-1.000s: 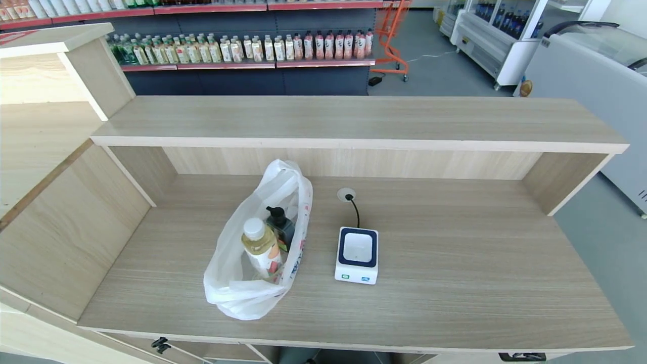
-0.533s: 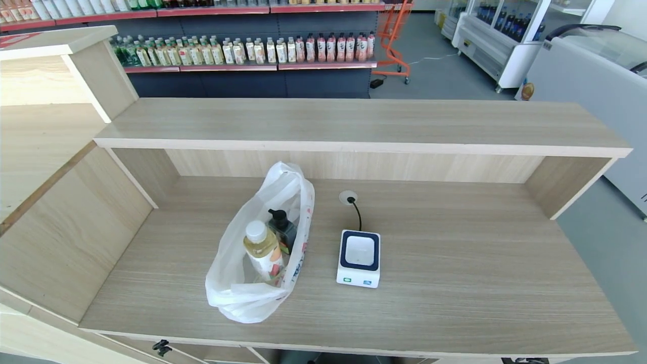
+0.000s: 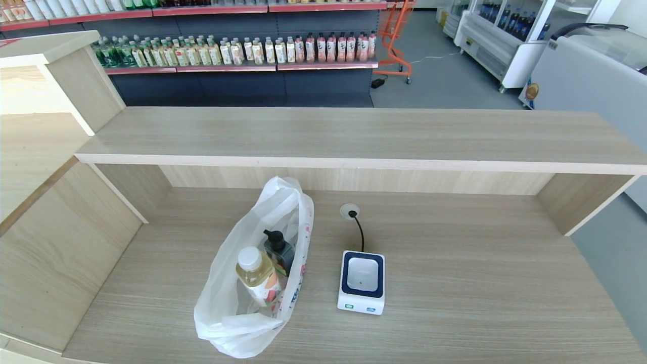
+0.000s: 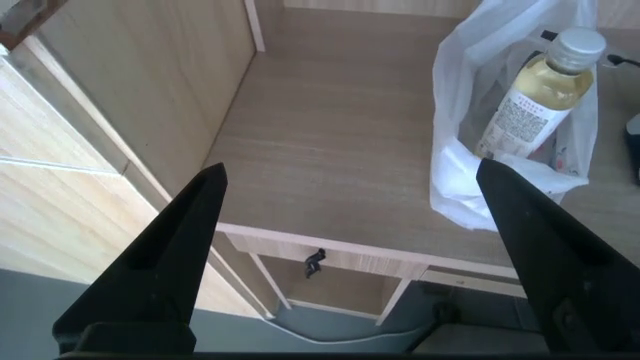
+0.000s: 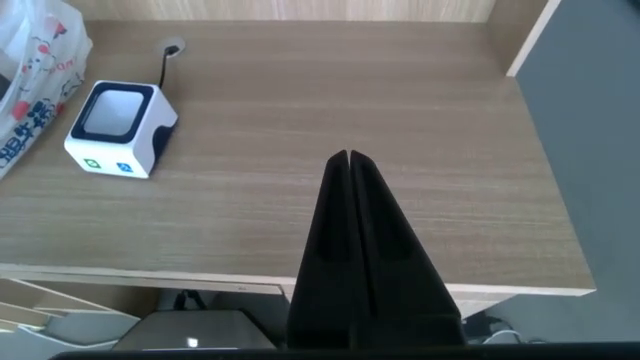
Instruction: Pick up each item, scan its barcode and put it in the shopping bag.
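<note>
My left claw (image 4: 350,170) is spread wide and my right claw (image 5: 348,158) pressed together, both by the bench's (image 3: 480,283) near edge. A bottle (image 3: 255,275) and pump bottle (image 3: 278,247) stand in the bag (image 3: 220,303), just beside the scanner (image 3: 362,288).

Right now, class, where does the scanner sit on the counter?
In the head view the scanner sits on the counter just right of the shopping bag, its cable running back to a hole behind it.
</note>
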Controlling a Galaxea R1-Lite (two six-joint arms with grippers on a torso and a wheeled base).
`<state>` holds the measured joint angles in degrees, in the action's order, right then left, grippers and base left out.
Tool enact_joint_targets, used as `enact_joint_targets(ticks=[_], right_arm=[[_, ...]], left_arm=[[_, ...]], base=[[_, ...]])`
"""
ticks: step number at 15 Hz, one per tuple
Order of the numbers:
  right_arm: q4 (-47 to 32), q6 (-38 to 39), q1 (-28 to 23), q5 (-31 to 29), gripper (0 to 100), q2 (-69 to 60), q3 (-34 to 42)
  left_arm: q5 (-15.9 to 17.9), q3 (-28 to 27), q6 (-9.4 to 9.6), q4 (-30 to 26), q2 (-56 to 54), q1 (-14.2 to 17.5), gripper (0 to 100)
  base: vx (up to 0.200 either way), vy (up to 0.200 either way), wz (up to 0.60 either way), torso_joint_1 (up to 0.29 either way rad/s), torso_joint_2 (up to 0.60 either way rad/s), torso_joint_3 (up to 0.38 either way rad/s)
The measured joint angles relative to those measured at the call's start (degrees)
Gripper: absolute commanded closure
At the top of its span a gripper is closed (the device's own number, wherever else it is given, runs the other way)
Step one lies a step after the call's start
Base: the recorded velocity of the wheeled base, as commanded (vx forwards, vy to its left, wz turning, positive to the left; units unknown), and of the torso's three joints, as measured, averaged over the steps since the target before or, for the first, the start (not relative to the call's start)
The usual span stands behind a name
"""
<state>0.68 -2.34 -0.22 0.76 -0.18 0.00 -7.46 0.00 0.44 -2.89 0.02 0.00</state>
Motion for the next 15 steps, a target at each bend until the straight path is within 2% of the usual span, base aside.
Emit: enact_joint_targets(ticks=[15], right_arm=[[0.0, -0.2, 0.0, 0.0, 100, 0.1, 0.0]], left_arm=[[0.0, 0.0, 0.00, 0.0, 0.0, 0.0, 0]], base=[[0.000, 0.000, 0.00, 0.000, 0.00, 0.000]])
